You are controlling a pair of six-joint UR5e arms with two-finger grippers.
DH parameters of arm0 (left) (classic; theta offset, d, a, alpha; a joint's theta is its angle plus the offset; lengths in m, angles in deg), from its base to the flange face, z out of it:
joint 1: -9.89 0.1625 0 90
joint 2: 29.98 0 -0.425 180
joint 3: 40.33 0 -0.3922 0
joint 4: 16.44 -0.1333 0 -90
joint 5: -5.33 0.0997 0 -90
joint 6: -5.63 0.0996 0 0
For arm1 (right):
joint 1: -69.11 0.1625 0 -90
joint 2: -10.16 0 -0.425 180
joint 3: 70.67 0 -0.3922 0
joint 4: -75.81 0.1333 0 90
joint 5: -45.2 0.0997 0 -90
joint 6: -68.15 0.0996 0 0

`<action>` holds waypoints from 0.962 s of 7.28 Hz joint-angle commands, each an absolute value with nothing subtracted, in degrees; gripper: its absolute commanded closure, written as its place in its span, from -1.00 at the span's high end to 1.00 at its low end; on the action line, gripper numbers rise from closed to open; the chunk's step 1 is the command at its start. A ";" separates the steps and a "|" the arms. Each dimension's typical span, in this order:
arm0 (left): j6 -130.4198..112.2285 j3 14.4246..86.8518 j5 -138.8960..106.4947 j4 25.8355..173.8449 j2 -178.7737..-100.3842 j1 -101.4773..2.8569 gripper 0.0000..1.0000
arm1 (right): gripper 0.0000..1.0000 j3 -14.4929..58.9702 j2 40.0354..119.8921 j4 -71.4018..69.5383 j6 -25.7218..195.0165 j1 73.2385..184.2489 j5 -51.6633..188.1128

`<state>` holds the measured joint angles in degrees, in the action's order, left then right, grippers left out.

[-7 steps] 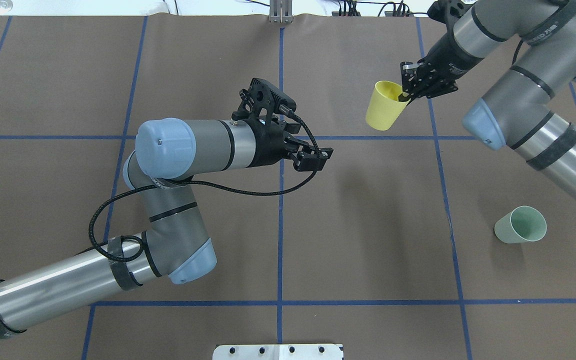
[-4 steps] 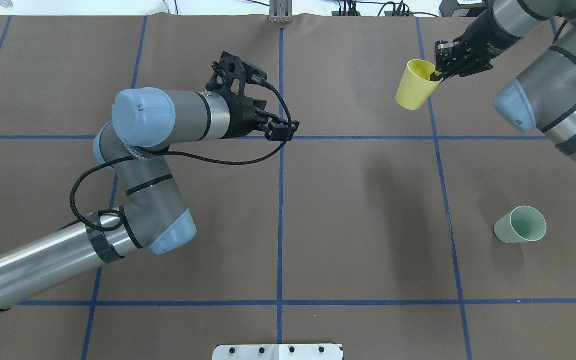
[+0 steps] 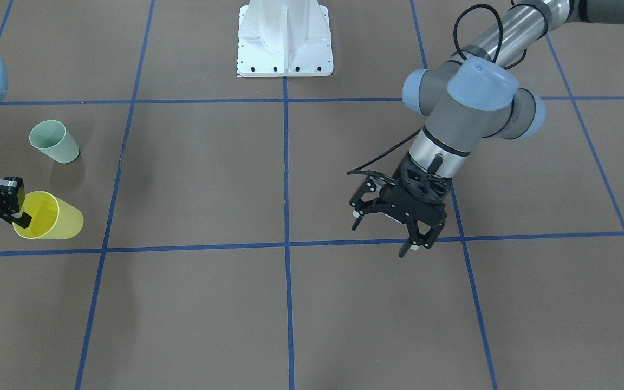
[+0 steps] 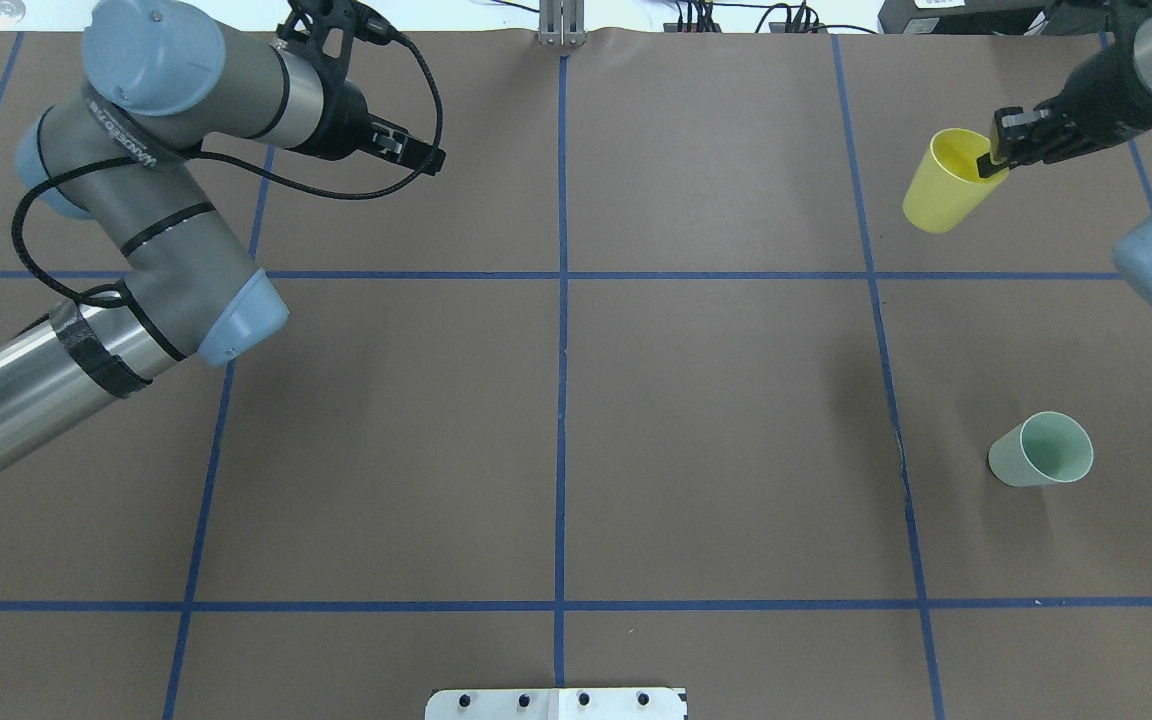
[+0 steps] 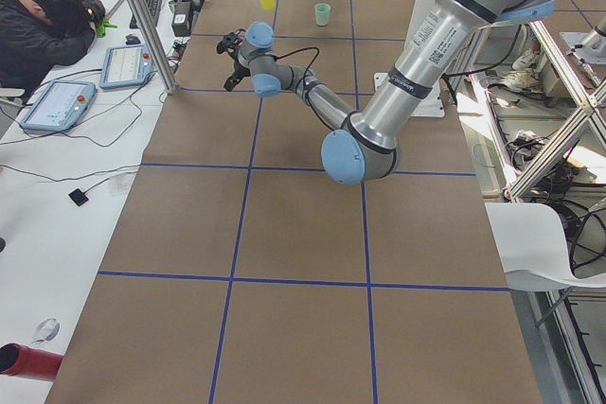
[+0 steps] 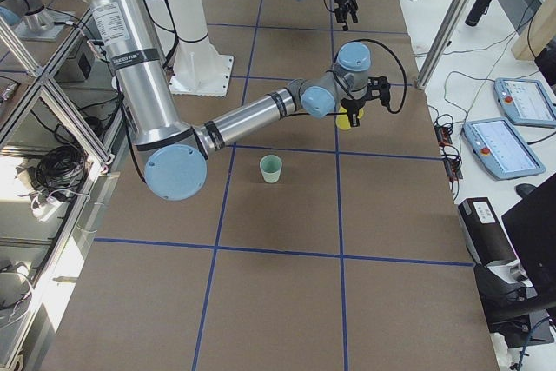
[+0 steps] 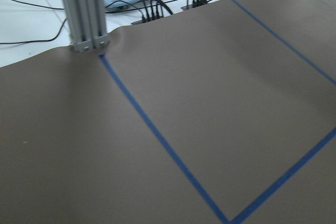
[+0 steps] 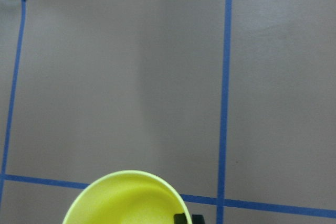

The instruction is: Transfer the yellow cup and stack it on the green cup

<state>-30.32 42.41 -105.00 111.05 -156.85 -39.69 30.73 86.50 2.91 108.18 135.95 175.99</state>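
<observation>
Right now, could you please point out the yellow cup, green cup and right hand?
yellow cup (image 4: 936, 200), overhead view, outer side wall.
green cup (image 4: 1056, 448), overhead view, inner wall.
right hand (image 4: 991, 163), overhead view, between fingertips at the rim.

A brown paper-like covering (image 4: 716, 400) spreads over the whole table, ruled into large rectangles by blue tape lines (image 4: 561, 420), and it lies a little wrinkled along the far edge. An aluminium post (image 7: 81, 9) rises at that edge, with a bunch of black cables (image 4: 726, 15) plugged in beside it. Past the edge runs a white bench (image 5: 57, 205) carrying two control tablets (image 5: 57, 104) with red buttons, loose wires and a red cylinder (image 5: 24, 361). A person in a black jacket (image 5: 43, 30) leans over the bench, head down. Aluminium framing (image 6: 52, 102) borders the opposite side. The light is even and the shadows are soft.
</observation>
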 commanded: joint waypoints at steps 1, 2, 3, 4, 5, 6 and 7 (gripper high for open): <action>-23.49 39.40 -106.46 108.12 -155.41 -44.41 1.00 | -1.00 43.87 100.79 2.78 105.77 134.87 168.13; -22.15 38.43 -106.46 107.41 -155.40 -44.87 1.00 | -1.00 50.47 108.52 2.69 103.68 133.81 163.72; -22.14 38.16 -106.55 107.49 -155.40 -44.87 1.00 | -1.00 54.19 112.94 2.69 103.57 133.10 163.33; -22.14 38.16 -106.55 107.49 -155.40 -44.87 1.00 | -1.00 55.09 114.38 2.69 103.65 131.01 163.76; -22.05 37.98 -106.47 107.49 -155.40 -44.87 1.00 | -1.00 55.02 114.66 2.69 104.00 128.03 163.77; -22.05 37.63 -106.46 107.57 -155.40 -44.87 1.00 | -1.00 54.84 114.31 2.78 104.27 125.74 163.33; -22.05 37.28 -106.46 107.57 -155.40 -45.04 1.00 | -1.00 54.32 114.05 2.78 104.27 124.58 163.24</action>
<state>-22.08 37.70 -106.47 107.55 -155.41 -44.92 54.67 114.16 2.74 104.14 126.76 163.47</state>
